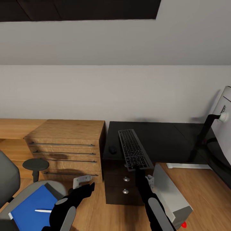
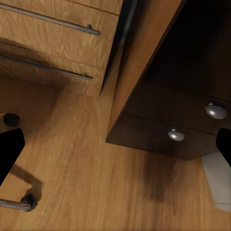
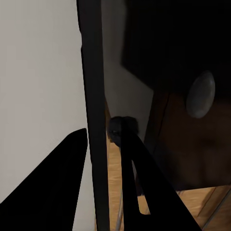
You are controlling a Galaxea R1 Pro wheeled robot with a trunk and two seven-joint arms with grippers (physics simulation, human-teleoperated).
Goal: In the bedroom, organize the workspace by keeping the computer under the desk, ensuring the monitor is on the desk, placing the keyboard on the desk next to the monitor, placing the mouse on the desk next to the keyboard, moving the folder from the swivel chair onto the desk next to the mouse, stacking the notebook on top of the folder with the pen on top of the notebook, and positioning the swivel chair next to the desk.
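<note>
The dark keyboard lies lengthwise on the glossy black desk, its near end jutting past the front edge. My right gripper is shut on that end; the right wrist view has the thin keyboard edge between the fingers. A tiny black mouse sits left of the keyboard. The monitor stands at the desk's right, seen from behind. On the floor by the drawers is the grey-white computer. The blue folder with the white pen rests on the swivel chair. I cannot make out the notebook. My left gripper hangs open and empty.
An oak drawer cabinet stands against the desk's left side, with an oak unit beyond it. Dark desk drawers with silver knobs face me. A chair caster rests on the plank floor between chair and desk.
</note>
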